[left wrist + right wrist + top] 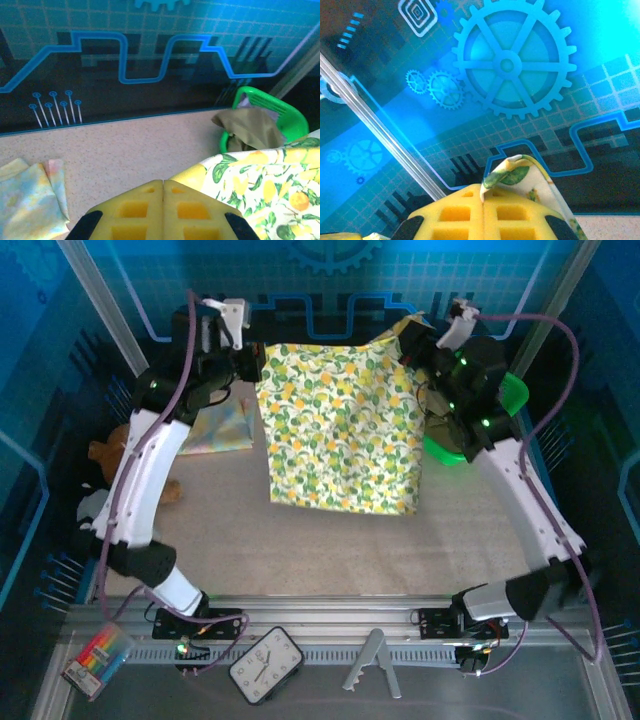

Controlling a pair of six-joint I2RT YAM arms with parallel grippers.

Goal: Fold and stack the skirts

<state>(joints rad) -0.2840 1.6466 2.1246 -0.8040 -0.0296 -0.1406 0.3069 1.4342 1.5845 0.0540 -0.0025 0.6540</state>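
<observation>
Yellow blocky pads (135, 212) of the left gripper (163, 186) and the right gripper (482, 195) are pressed together, each apparently clamped on a top corner of the pale yellow-green lemon-print cloth skirt (340, 430)
Raised between the two arms, the skirt hangs spread over the far half of the speckled beige table (230, 540), thin and limp, its lower hem slightly wavy near the table's middle. For a clean fold, both grippers should likely travel level and evenly taut, lay the hem down first, then bring the top edge over it without twisting. An olive-khaki crumpled cloth skirt (250, 127) lies in the green plastic basket (265, 97) at the far right, not yet folded
</observation>
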